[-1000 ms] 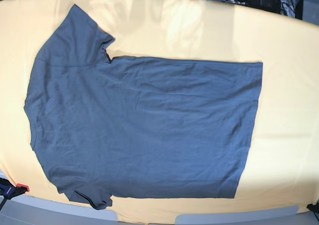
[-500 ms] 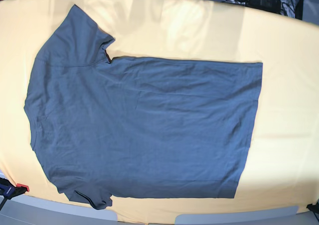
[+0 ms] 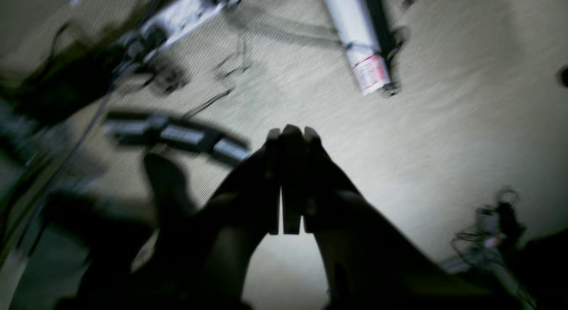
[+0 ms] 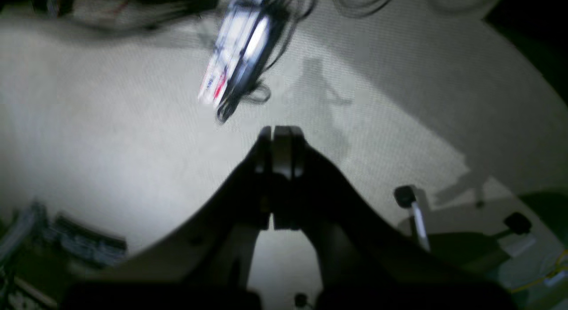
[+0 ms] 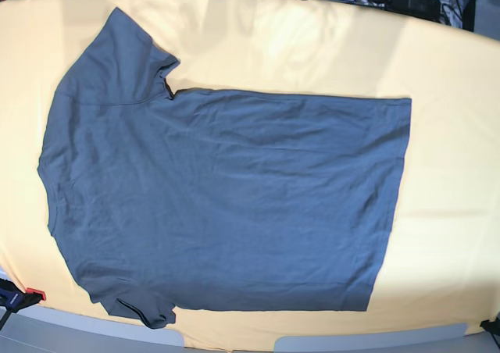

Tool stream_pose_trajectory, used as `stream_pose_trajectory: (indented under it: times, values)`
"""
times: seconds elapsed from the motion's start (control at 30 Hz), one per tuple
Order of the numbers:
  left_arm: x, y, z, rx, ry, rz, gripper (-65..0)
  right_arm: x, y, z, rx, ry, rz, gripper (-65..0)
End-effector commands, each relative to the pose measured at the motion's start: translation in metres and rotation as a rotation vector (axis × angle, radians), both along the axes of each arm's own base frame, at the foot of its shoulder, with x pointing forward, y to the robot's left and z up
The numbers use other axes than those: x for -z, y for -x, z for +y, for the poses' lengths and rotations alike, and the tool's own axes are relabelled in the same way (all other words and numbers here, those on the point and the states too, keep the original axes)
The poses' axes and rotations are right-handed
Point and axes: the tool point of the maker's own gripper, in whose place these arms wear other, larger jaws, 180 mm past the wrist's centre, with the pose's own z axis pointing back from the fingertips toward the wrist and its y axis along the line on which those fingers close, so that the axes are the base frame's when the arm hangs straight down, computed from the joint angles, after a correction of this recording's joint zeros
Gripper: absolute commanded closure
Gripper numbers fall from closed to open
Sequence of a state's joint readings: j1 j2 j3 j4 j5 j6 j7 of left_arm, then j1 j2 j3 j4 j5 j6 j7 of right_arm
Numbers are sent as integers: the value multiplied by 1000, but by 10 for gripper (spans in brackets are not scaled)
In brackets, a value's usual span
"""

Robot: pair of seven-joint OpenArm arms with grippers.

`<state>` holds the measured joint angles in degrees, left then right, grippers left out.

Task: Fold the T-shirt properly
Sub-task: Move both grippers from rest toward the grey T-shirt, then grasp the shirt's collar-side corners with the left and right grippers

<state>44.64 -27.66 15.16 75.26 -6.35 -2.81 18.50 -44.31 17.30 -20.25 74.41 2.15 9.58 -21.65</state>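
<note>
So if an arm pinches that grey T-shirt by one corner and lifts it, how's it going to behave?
Probably floppy: the T-shirt lies flat with fine wrinkles, so a lifted corner would likely droop and trail the rest. It looks thin and light for its spread. Pushed, it may bunch rather than slide whole, and could drag the yellow tablecloth underneath.

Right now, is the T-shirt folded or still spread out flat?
Spread out. The T-shirt lies flat across the yellow-orange tablecloth, the far sleeve out to the side, the near one bunched up by the body, and the hem straight; no part is turned over onto the body.

Pale carpet (image 4: 111, 137) (cables (image 3: 222, 65) strewn).
</note>
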Motion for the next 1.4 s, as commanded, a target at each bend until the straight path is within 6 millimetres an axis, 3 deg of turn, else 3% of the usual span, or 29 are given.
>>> stream_pose_trajectory:
  times: [0.0,0.1,0.2,0.33,0.43,0.47,0.57,0.63,0.87,1.03,1.2,1.3,1.37]
  values:
    - [-11,-2,1,10,17,-9,0,-11,4,-5,-12,4,-3,0]
    - [-39,-1,20,43,-5,-4,0,-40,13,-22,-48,54,0,0]
    - [-67,3,33,71,7,-8,0,-72,25,-22,-83,34,-9,0]
    - [-104,-4,37,112,28,-24,0,-112,33,-32,-137,90,-10,0]
    - [-131,-19,36,157,29,-56,0,-140,24,-44,-191,156,-80,0]
    - [-139,-24,36,164,28,-73,0,-149,20,-45,-205,166,-107,0]
    - [-159,-60,37,179,15,-179,0,-166,-19,-44,-221,217,-248,0]
    - [-172,-80,35,200,13,-233,0,-172,-21,-49,-201,260,-216,0]
    - [-213,-130,26,214,29,-387,0,-202,-74,-61,-202,375,-443,0]
    - [-230,-151,33,232,-16,-456,0,-235,-109,-71,-185,480,-592,0]
    - [-241,-163,34,238,-23,-513,0,-254,-133,-73,-259,548,-754,0]
    - [-241,-164,34,239,-25,-513,0,-258,-139,-69,-298,547,-795,0]
    - [-245,-177,34,244,-29,-556,0,-256,-139,-68,-325,541,-784,0]
